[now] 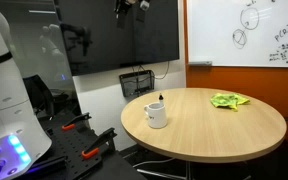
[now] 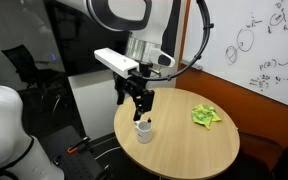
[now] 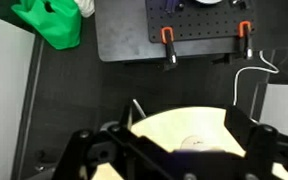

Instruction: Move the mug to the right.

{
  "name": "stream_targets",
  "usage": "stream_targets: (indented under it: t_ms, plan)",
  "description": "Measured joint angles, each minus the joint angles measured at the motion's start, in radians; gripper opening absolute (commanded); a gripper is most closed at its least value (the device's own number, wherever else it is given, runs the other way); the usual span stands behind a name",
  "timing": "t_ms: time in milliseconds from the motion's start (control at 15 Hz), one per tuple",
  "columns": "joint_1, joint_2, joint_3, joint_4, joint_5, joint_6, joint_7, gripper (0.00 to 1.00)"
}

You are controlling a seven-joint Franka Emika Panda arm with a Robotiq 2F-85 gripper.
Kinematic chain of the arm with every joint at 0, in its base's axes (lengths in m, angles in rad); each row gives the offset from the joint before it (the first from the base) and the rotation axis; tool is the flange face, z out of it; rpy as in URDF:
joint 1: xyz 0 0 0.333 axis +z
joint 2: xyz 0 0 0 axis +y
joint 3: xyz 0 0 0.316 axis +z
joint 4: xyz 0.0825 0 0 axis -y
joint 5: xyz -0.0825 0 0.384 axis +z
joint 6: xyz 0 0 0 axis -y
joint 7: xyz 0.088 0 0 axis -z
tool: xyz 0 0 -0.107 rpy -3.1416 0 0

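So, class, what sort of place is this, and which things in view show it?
Probably an office meeting room, possibly in a lab: a whiteboard with sketches on the wall, a large dark screen, and a round table holding a mug.

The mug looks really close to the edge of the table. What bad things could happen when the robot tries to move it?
1. The white mug stands near the rim of the round table. The gripper hangs open well above it and off to one side, and a clumsy bump might tip it or knock it off.
2. The green cloth lies farther across the table; sliding the mug too far could run into it.
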Motion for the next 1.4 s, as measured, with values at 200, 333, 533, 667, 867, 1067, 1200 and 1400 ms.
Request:
stream_targets:
  t_ms: [200, 333, 533, 667, 867, 1067, 1200, 1400]
  plan:
    - [0.0, 0.0, 0.0, 0.0, 0.0, 0.0, 0.0, 1.0]
    - [0.0, 0.0, 0.0, 0.0, 0.0, 0.0, 0.0, 1.0]
    - [0.003, 0.002, 0.0, -0.01, 0.035, 0.041, 0.001, 1.0]
    - [0.012, 0.016, 0.002, -0.043, 0.121, 0.147, 0.027, 1.0]
    - [0.031, 0.086, 0.029, -0.112, 0.197, 0.362, 0.104, 1.0]
    - [0.046, 0.206, 0.089, -0.154, 0.231, 0.6, 0.23, 1.0]
    - [0.063, 0.302, 0.119, -0.148, 0.267, 0.663, 0.267, 1.0]
    - [0.085, 0.448, 0.134, -0.105, 0.36, 0.681, 0.253, 1.0]
